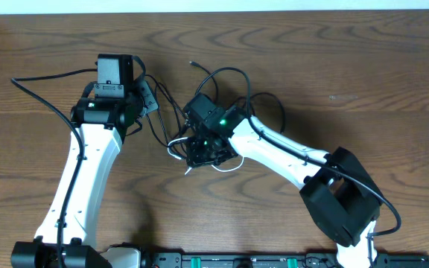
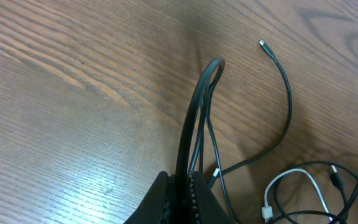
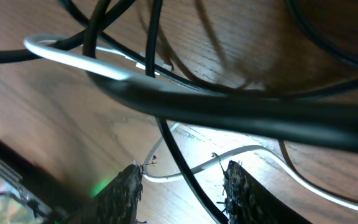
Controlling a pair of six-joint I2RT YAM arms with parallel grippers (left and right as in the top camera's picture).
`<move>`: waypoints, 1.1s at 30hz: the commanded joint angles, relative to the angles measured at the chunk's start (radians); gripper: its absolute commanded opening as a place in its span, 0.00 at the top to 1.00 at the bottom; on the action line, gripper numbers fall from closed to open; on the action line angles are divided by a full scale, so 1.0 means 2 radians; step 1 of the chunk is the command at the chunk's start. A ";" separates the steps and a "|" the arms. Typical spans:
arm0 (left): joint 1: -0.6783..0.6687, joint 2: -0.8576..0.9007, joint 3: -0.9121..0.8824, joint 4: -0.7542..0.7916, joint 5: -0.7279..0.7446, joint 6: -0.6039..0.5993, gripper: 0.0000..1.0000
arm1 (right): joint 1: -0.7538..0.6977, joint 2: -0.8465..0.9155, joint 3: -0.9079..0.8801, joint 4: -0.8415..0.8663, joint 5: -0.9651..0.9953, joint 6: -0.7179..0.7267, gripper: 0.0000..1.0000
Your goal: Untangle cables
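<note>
Cables (image 1: 229, 69) in a tangle; black cable (image 2: 188, 124) clamped by left gripper (image 2: 180, 182), right gripper (image 3: 182, 180) jaws apart astride white cable (image 3: 73, 57).

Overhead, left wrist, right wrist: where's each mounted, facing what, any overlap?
Overhead: fixed above, looking straight down at the table; left arm and right arm both show.
Left wrist: on the left arm, looking along the left jaws, shut on a black cable loop.
Right wrist: low over the tangle, looking down between the open right jaws; both fingers at bottom.
Shared: the white cable appears in all three.
</note>
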 commanded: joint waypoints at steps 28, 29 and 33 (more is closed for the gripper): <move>0.002 0.002 0.004 -0.002 -0.005 -0.005 0.92 | 0.041 -0.034 0.105 -0.087 0.121 0.078 0.51; 0.002 0.002 0.004 -0.002 -0.005 -0.005 0.93 | 0.041 -0.036 0.105 -0.090 0.126 0.078 0.51; 0.002 0.002 0.004 -0.002 -0.005 -0.005 0.92 | 0.045 -0.037 0.105 -0.104 0.106 0.078 0.53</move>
